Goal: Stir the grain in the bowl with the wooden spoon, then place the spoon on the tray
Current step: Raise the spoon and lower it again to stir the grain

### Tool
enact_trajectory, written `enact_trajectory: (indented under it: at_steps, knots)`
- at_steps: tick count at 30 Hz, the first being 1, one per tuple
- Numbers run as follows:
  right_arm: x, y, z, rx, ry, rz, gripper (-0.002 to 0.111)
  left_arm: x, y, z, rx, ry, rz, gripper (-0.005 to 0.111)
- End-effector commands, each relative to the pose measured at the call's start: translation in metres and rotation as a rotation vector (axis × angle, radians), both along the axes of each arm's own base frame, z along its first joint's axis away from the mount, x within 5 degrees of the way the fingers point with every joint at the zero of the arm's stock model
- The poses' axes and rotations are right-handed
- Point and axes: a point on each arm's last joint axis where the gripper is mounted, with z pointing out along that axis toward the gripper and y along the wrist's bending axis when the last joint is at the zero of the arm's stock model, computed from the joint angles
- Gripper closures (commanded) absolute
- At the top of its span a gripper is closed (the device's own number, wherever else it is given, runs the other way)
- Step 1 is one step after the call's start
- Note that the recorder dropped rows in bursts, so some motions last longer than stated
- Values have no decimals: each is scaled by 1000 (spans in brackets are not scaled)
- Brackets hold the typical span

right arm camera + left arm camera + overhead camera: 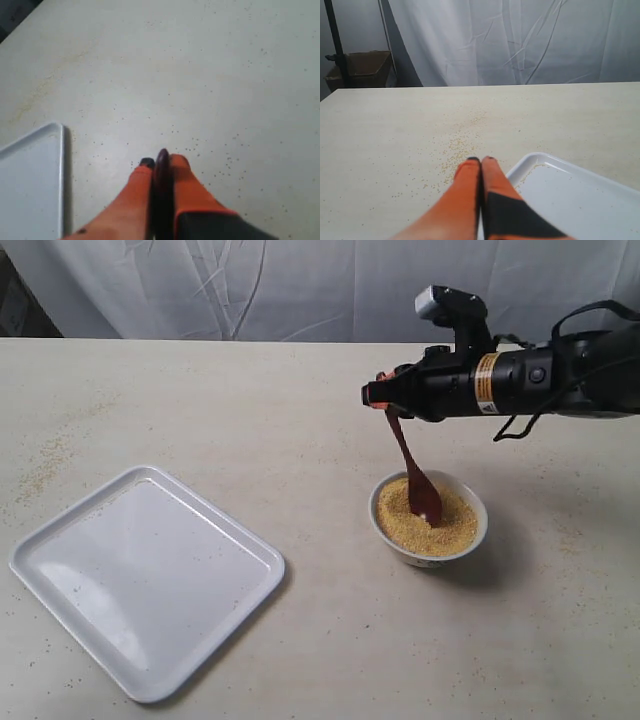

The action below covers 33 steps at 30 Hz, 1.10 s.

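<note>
In the bowl, right of the middle of the tabletop, the grain lies as a yellow mound filling it almost to the rim. The wooden spoon stands steeply tilted with its scoop pressed into the mound and its slim handle rising up and to the left. The right hand hangs above the bowl, clenched on the top of that handle; in the right wrist view the dark handle sits between its 2 orange fingers. The tray rests well apart from the bowl, at the front left of the tabletop, with only a few specks on it. The left hand hovers high above the tabletop, its 2 fingers pressed together on nothing. Loose granules are scattered over the tabletop beyond it, and a white cloth hangs behind.
</note>
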Motion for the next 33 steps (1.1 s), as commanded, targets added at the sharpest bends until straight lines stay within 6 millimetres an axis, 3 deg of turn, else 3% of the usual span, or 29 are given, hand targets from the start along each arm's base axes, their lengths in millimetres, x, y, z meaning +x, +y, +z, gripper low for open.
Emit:
enact_trajectory:
  at_steps: [1,4,11,13,17,23,26,33]
  knots:
    - [-3,-7,42,-10,-122,-49,101,0,0,-1,-3,-5,1,107]
    - [4,-16,37,-110,-172,-124,101,0,0,-1,-3,-5,1,107]
    - [7,-1,-16,-121,-48,-36,101,0,0,-1,-3,-5,1,107]
    - [2,7,-16,-78,-29,8,101,0,0,-1,-3,-5,1,107]
    - [-3,14,2,5,-67,64,101,0,0,-1,-3,-5,1,107]
    - [-2,1,27,-131,-155,-34,101,0,0,-1,-3,-5,1,107]
    - [1,-2,20,-183,-152,-52,101,0,0,-1,-3,-5,1,107]
    - [2,8,-22,-167,-32,-14,101,0,0,-1,-3,-5,1,107]
